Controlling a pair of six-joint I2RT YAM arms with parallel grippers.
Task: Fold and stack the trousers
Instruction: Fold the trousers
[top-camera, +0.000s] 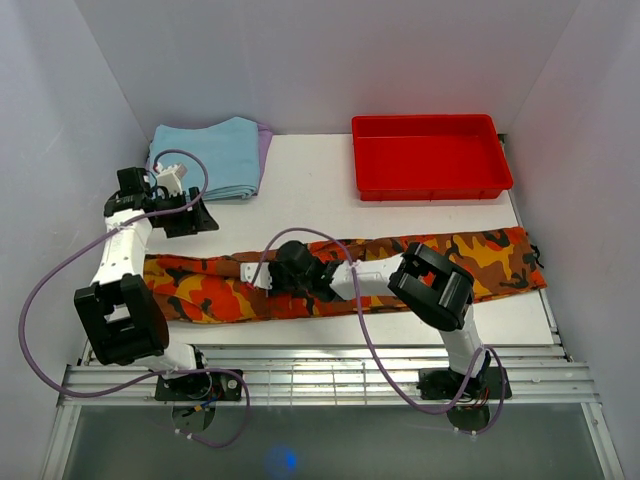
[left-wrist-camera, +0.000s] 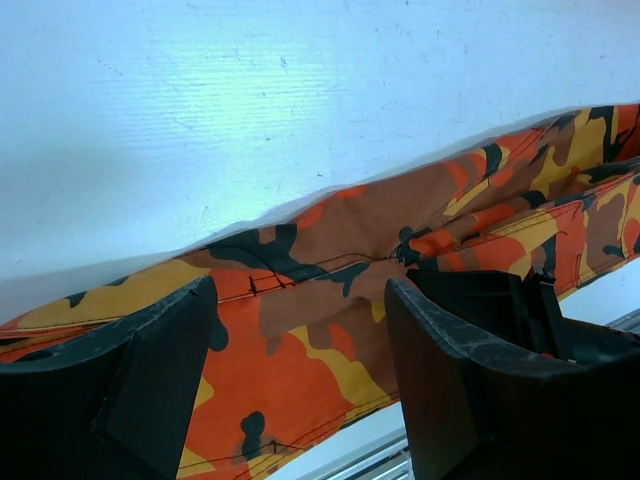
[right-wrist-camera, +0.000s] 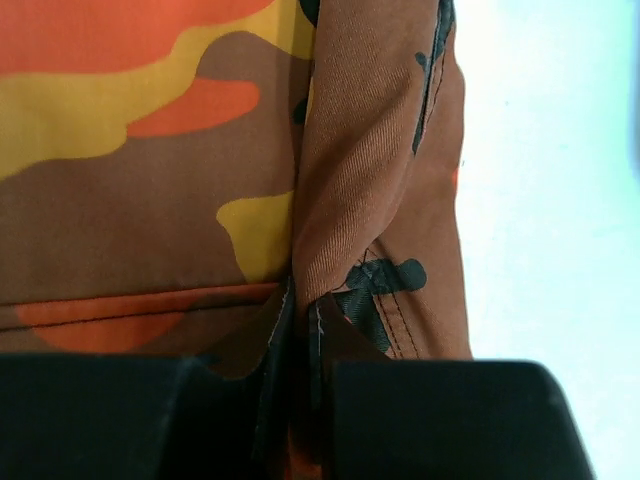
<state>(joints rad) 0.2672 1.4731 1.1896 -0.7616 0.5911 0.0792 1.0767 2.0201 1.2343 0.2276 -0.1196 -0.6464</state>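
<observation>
The camouflage trousers (top-camera: 480, 262) lie stretched in a long band across the white table, left to right. My right gripper (top-camera: 292, 275) rests on their middle and is shut on a raised fold of the cloth; the right wrist view shows the brown fabric (right-wrist-camera: 370, 180) pinched between the jaws (right-wrist-camera: 305, 350). My left gripper (top-camera: 190, 220) is open and empty, just behind the trousers' left end. In the left wrist view its fingers (left-wrist-camera: 300, 300) stand wide apart with the trousers (left-wrist-camera: 330, 290) below them.
A folded light blue cloth (top-camera: 210, 158) lies at the back left. A red plastic tray (top-camera: 430, 190) stands at the back right. White walls close in three sides. Metal rails (top-camera: 330, 375) run along the table's near edge.
</observation>
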